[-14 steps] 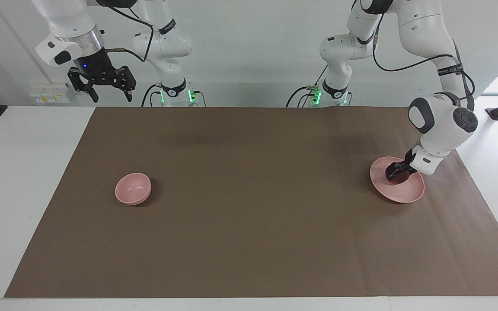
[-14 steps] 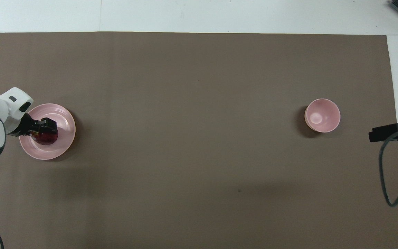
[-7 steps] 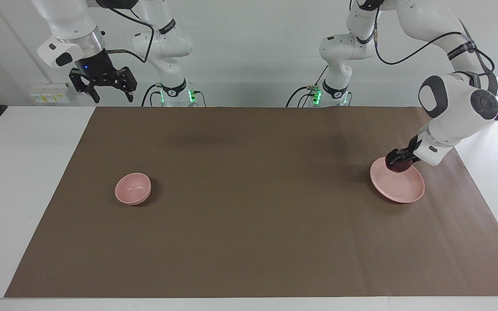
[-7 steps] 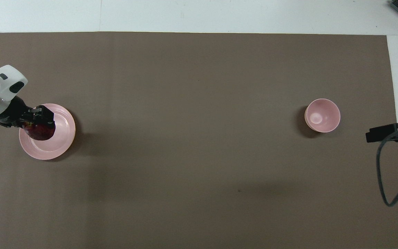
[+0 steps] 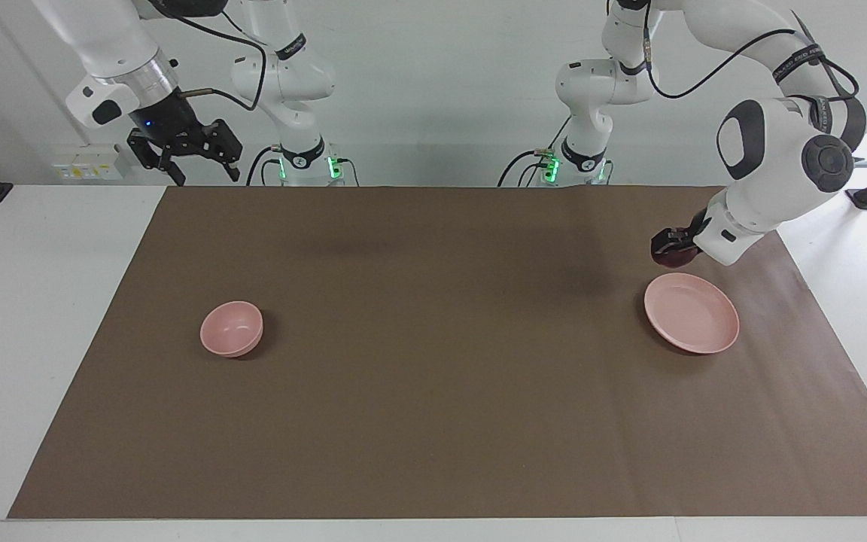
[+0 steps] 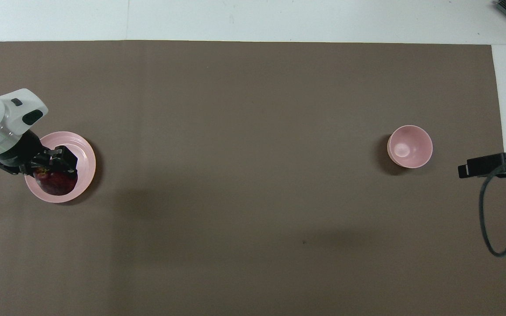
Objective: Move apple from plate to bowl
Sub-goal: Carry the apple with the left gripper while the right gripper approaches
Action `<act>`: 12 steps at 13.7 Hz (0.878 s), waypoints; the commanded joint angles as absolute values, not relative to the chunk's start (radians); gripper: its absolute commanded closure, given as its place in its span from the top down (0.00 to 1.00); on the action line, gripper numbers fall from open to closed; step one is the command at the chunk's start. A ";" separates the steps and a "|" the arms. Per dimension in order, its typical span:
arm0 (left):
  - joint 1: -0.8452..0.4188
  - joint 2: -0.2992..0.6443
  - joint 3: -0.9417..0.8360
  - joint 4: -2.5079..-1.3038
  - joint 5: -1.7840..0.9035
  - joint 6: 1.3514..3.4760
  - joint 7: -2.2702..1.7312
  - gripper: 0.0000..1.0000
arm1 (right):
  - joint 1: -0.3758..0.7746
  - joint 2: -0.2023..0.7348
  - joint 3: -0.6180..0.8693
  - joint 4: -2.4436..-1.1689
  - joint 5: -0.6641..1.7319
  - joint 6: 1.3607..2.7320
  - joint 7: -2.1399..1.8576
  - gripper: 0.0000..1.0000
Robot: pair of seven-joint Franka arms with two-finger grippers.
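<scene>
Gripping the apple tight, the left hand (raised) hangs over the plate.

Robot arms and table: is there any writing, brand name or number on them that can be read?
Black bands on the left arm: white lettering, too small to read.
Black bands on the right arm: the same, unreadable.
Plate, bowl, brown mat: no text.

Bright, even light is falling from above, casting soft, blurred shadows on the brown mat. Both views are staying sharp, showing no glare.
</scene>
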State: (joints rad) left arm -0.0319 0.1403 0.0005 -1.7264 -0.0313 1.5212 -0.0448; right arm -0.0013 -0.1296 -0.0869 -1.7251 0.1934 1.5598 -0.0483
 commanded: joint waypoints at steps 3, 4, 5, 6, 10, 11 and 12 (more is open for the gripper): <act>-0.058 0.144 0.003 -1.709 -0.064 1.441 -0.175 0.00 | -0.021 -0.137 -0.081 -1.828 0.391 1.736 -0.060 1.00; -0.054 0.150 0.005 -1.704 -0.148 1.377 -0.186 0.00 | -0.018 -0.132 -0.081 -1.847 0.420 1.771 -0.060 1.00; -0.055 0.147 0.005 -1.713 -0.228 1.341 -0.234 0.00 | -0.018 -0.129 -0.081 -1.859 0.452 1.796 -0.060 1.00; -0.058 0.146 0.002 -1.721 -0.283 1.319 -0.317 0.00 | -0.017 -0.121 -0.081 -1.864 0.474 1.813 -0.060 1.00; -0.126 0.164 -0.002 -1.746 -0.604 1.322 -0.631 0.00 | -0.005 -0.121 -0.081 -1.936 0.633 1.874 -0.064 1.00; -0.139 0.169 -0.002 -1.762 -0.703 1.334 -0.684 0.00 | 0.012 -0.126 -0.078 -1.945 0.658 1.879 -0.060 1.00; -0.146 0.169 -0.005 -1.791 -0.782 1.371 -0.736 0.00 | 0.035 -0.127 -0.078 -1.950 0.663 1.891 -0.060 1.00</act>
State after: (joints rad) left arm -0.1201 0.1720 -0.0170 -1.7459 -0.6675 1.3349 -0.6505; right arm 0.0075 -0.1044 -0.0826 -1.9099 0.6201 1.8537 -0.0495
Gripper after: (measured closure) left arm 0.242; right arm 0.000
